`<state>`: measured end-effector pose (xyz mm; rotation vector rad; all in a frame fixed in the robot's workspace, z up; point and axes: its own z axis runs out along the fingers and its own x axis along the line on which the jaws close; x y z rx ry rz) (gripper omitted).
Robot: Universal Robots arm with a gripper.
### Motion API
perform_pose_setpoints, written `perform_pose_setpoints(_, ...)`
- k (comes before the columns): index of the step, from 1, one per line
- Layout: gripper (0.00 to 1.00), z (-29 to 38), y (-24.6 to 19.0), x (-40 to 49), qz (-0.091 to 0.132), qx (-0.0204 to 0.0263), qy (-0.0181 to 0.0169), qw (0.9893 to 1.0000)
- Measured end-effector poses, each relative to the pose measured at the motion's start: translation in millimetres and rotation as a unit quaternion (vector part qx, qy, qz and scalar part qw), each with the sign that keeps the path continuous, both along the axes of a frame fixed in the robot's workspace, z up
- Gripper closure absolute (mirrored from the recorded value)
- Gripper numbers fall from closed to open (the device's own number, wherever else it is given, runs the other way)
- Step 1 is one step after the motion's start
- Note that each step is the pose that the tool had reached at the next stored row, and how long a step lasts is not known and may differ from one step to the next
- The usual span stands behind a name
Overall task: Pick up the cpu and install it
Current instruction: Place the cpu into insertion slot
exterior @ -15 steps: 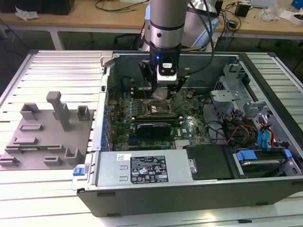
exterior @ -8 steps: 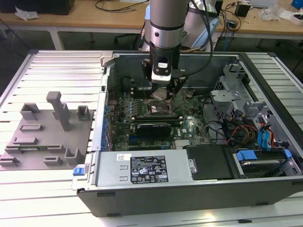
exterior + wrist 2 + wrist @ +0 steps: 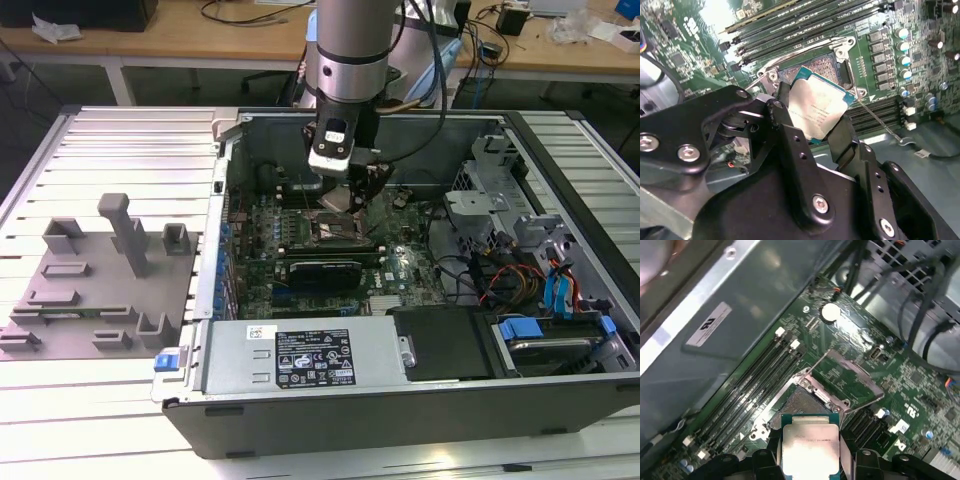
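Txt on cpu (image 3: 817, 107), case label (image 3: 707, 325): illegible

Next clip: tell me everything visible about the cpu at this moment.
The cpu is a small flat square chip, silvery metal top with faint print, thin teal-green rim. The gripper holds it by two opposite edges, top showing in both wrist views. It hangs above the open socket on the motherboard, not yet seated.

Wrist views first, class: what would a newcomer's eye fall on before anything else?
The silvery cpu, held by the gripper, hangs over the open socket on the green motherboard. In the exterior view, the arm reaches down into the open computer case.
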<state>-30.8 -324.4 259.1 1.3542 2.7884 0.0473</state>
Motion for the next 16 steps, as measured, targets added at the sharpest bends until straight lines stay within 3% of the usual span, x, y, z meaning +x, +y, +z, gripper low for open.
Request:
perform_pose_setpoints(3, 0.45, -0.1, 0.0, 0.0, -0.035, 0.0000, 0.0000, 0.9994)
perform_pose_setpoints(6, 0.45, -0.3, 0.0, 0.0, -0.066, 0.0000, 0.0000, 0.9978)
perform_pose_setpoints(8, 0.45, -0.4, 0.0, 0.0, -0.096, 0.0000, 0.0000, 0.9954)
perform_pose_setpoints(10, 0.45, -0.4, 0.0, 0.0, -0.113, 0.0000, 0.0000, 0.9936)
perform_pose_setpoints(12, 0.45, -0.5, 0.0, 0.0, -0.144, 0.0000, 0.0000, 0.9896)
perform_pose_setpoints(16, 0.45, -0.6, 0.0, 0.0, -0.179, 0.0000, 0.0000, 0.9839)
